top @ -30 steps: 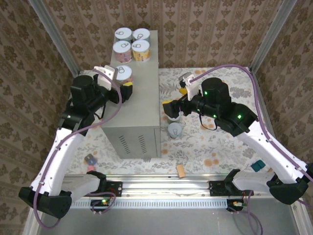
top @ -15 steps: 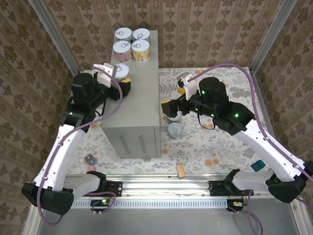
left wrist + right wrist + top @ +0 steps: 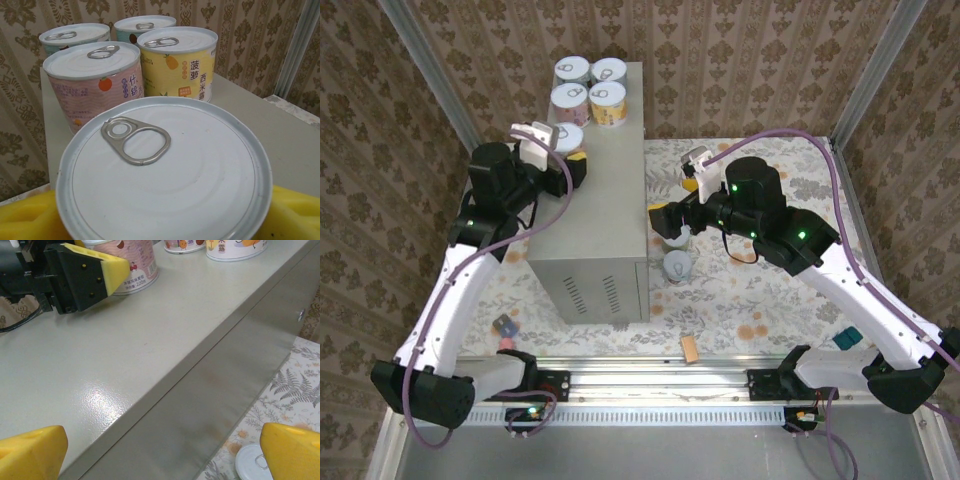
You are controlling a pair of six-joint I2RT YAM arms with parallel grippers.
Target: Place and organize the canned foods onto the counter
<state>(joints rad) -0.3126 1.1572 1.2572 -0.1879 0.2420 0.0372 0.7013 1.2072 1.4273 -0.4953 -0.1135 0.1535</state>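
Yellow pads [image 3: 295,220] of the left end effector [image 3: 160,220] flank the pink-labelled white-lidded tin can [image 3: 165,165] on the tall grey metal worktop [image 3: 260,125], grip unconfirmable; a skewed squeeze could shove it into the second pink can [image 3: 95,82] and the yellow can [image 3: 177,65] behind; right end effector [image 3: 162,452] gapes empty.

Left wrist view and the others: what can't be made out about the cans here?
- Left wrist: nearest can, label below the bottom edge; left pincer contact unclear.
- Right wrist: floor can, cut by the bottom edge.
- Top external: back cans, label text too small.
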